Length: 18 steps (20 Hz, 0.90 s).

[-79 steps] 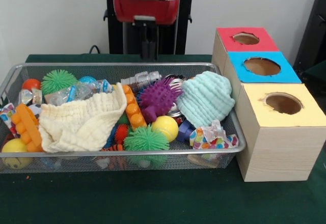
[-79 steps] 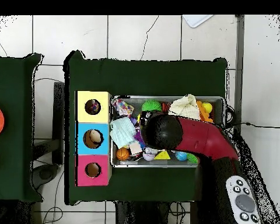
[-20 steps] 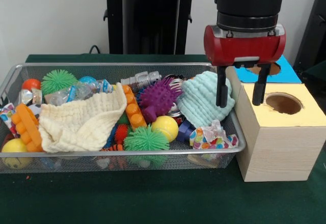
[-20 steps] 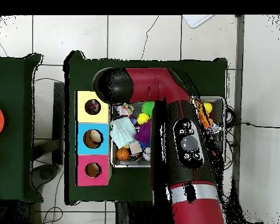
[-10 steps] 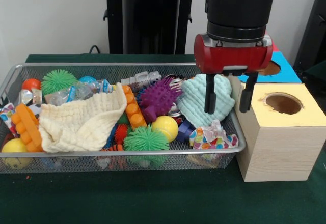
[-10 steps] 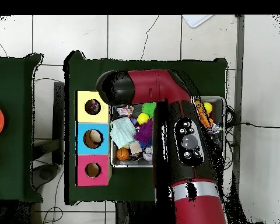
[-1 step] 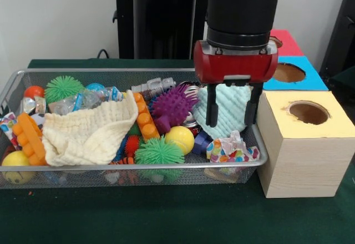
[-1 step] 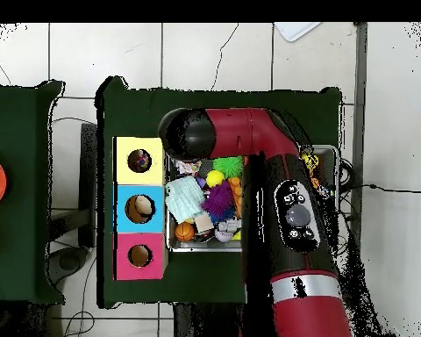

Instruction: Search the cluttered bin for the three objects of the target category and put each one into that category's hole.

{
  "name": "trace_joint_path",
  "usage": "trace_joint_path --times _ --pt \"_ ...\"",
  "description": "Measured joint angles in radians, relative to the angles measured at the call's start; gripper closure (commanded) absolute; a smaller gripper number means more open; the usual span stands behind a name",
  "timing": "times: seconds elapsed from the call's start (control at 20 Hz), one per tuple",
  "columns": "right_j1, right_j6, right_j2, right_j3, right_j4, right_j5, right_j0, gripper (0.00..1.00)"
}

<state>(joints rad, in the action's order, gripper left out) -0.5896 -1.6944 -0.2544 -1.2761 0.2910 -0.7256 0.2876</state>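
My gripper [image 7: 232, 123] hangs open over the right end of the wire bin [image 7: 111, 72], with nothing held. A mint green cloth [image 7: 230, 105] lies behind and between its two fingers [image 7: 211, 111]; I cannot tell whether they touch it. Just below lies a small patterned cloth [image 7: 233, 150], and a cream cloth [image 7: 89, 133] is draped over toys at the left. In the overhead view the arm's wrist [image 8: 189, 133] hides the gripper, with the mint green cloth [image 8: 185, 198] beside it. The yellow box [image 7: 327, 127], blue box [image 7: 308, 80] and red box [image 7: 288, 44] each have a round hole.
The bin also holds a purple spiky ball [image 7: 172, 105], green spiky balls [image 7: 158, 151], a yellow ball [image 7: 179, 138], orange bricks [image 7: 145, 119] and crushed bottles [image 7: 83, 101]. The arm [image 8: 284, 219] covers much of the bin from above. The boxes stand directly right of the bin.
The gripper has moved left from the yellow box's edge to above the mint green cloth in the bin, staying open. The bin's contents have not shifted.
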Motion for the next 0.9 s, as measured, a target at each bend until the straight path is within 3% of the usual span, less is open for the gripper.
trace_joint_path --times 0.45,0.9 --pt "0.024 0.0 0.0 -0.043 0.028 0.085 0.008 0.0" --pt "0.039 0.0 0.0 -0.088 0.031 0.093 0.01 0.0"
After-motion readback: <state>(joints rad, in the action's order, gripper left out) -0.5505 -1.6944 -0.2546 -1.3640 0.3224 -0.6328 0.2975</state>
